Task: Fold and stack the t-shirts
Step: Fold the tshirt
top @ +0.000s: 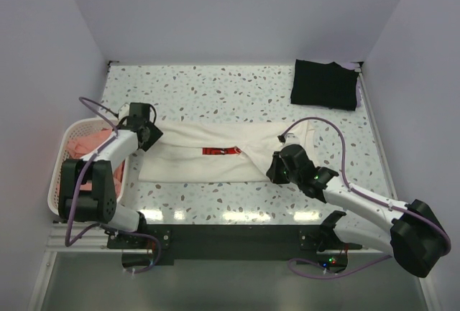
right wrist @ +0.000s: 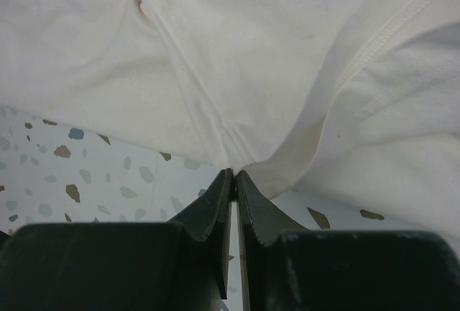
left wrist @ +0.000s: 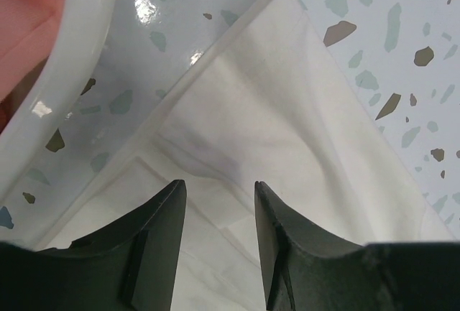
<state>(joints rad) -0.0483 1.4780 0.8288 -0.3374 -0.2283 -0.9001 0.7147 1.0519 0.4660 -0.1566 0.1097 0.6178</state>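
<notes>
Here's the white t-shirt (top: pixel 194 164), spread lengthwise across the middle of the table (top: pixel 215 95) with its red print (top: pixel 219 151) just showing. The black t-shirt (top: pixel 325 85) sits folded in the far right corner, and the salmon-pink t-shirts (top: pixel 90 146) wait in the basket (top: pixel 57 174) on the left.

The right fingers (right wrist: pixel 208 217) are pressed together on the white shirt's near edge, towards its right end. A ridge of cloth is nipped right at the tips, and creases fan away from the pinch. The left fingers (left wrist: pixel 162 239) are spread apart with nothing between them. They hang over the shirt's left end, close to its hem and just beside the basket's rim.

My read is that this is a fold of the white shirt with only one side secured. To do it well, the left fingers should drop onto that layered edge and take every layer, not just the top one. They need to stay clear of the basket wall. Then both arms should lift together and level so the cloth stays taut between them. A one-sided pull would likely drag the shirt askew and bunch it around the print. The right pinch looks shallow, so a slow lift is safer.
</notes>
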